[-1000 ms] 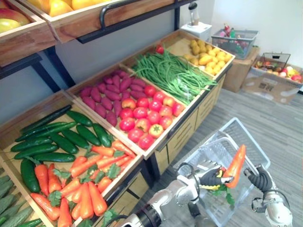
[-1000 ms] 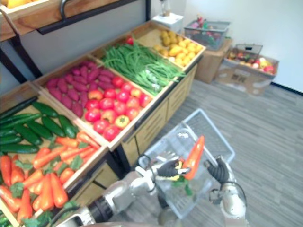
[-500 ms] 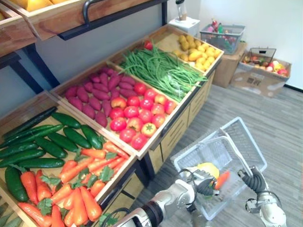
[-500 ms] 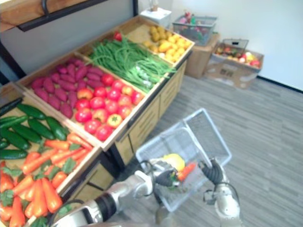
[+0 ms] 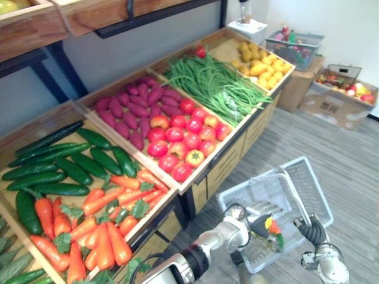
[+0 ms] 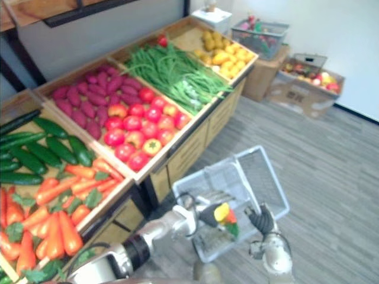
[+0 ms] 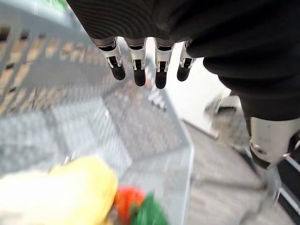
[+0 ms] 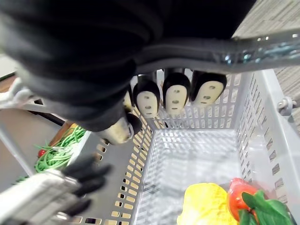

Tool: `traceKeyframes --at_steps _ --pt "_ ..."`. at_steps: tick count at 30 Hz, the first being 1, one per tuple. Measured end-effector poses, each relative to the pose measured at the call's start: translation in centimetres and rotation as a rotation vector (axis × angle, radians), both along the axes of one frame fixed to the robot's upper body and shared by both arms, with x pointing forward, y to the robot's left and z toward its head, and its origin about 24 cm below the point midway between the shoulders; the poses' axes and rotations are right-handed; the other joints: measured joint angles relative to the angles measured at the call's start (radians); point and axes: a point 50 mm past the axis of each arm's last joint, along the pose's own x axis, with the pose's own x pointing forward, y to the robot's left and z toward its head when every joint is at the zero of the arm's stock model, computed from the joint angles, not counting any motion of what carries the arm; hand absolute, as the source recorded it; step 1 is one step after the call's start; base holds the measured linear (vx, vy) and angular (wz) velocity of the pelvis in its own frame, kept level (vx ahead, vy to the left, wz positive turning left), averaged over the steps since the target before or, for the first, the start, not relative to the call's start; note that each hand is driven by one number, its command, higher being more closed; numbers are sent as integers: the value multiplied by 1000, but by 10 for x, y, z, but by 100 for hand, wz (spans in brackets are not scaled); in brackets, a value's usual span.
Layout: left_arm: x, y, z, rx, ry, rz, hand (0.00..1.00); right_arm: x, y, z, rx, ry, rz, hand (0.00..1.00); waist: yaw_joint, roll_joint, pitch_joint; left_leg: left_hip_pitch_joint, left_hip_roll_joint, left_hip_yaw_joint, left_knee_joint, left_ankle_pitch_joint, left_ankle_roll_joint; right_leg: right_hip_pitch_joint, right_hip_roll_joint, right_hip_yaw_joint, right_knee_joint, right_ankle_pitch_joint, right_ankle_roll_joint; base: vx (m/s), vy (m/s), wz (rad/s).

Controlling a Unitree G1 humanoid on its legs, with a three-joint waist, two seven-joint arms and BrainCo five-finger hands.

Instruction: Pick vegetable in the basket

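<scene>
A grey plastic basket (image 5: 254,195) hangs over the floor in front of the produce stand. My right hand (image 5: 312,228) is shut on its handle (image 8: 262,43), fingers curled round the bar. An orange carrot (image 8: 240,196) with green leaves lies in the basket next to a yellow vegetable (image 8: 206,207). My left hand (image 5: 259,224) hovers just over the carrot (image 5: 273,227), open, with its straight fingers (image 7: 138,65) holding nothing.
The wooden stand to my left holds carrots (image 5: 100,236), cucumbers (image 5: 65,168), tomatoes (image 5: 183,139), purple sweet potatoes (image 5: 133,109), green beans (image 5: 216,89) and yellow produce (image 5: 260,62). Another basket (image 5: 293,41) and cardboard boxes (image 5: 337,94) stand far right.
My left hand has lowered the carrot from upright above the basket down into it, then opened and let it go. The right hand keeps its hold on the handle.
</scene>
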Motion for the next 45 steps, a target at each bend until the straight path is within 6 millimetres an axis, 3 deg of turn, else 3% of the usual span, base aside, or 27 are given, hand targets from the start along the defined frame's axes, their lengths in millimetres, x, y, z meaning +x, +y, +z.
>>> traceKeyframes --at_steps 2,4,5,10,13,15,19,21,24,30,45 --pt "3 13 25 -178 -35 57 0 -6 -6 -12 14 38 -76 100 15 0 -3 -6 5 -34 6 2 4 18 -4 -33 0 -4 0 -31 -50 47" --pt "3 37 41 -314 -73 135 0 -18 -15 -26 21 94 -144 100 40 -4 -3 -6 10 -60 11 3 4 38 -5 -58 0 -9 -1 -28 -56 44" --pt "3 59 46 -375 -91 205 0 -27 -21 -34 27 134 -191 100 53 -3 -4 -7 10 -81 11 3 5 52 -7 -77 2 -17 -2 -22 -37 44" --pt "-6 164 28 -443 -92 644 0 -54 -42 -64 93 258 -420 100 86 -1 -11 -9 -22 -149 -16 19 22 81 -38 -141 8 -34 -2 -7 1 42" --pt "-24 209 11 -415 -70 852 0 -73 -53 -76 128 322 -547 100 112 0 -12 -13 -52 -199 -42 37 34 106 -64 -199 -1 -36 -6 4 28 47" --pt "-34 226 3 -391 -63 935 0 -78 -55 -80 138 348 -584 100 123 0 -21 -24 -63 -225 -56 47 42 108 -76 -231 -1 -41 -14 0 14 44" --pt "-48 247 -31 -323 41 1086 0 -88 -54 -88 171 394 -639 100 151 6 -41 -23 -78 -273 -75 65 49 130 -90 -294 -2 -48 -24 12 -6 40" --pt "-66 255 -58 -276 142 1176 0 -90 -52 -91 175 408 -661 100 158 12 -52 -17 -91 -303 -103 82 53 149 -101 -329 -3 -55 -36 -10 -14 42" --pt "-87 268 -81 -206 234 1268 0 -91 -47 -94 205 408 -697 100 169 12 -56 -8 -98 -336 -126 100 55 168 -107 -369 -6 -61 -45 -14 -30 38" --pt "-111 279 -96 -166 274 1391 0 -99 -35 -101 258 415 -774 100 186 11 -65 -7 -103 -381 -179 140 50 182 -110 -423 -15 -68 -51 -38 -44 22" --pt "-128 288 -114 -147 302 1594 0 -109 -37 -103 272 414 -858 100 185 25 -89 17 -98 -410 -248 181 37 199 -97 -462 -34 -78 -34 1 -23 5"
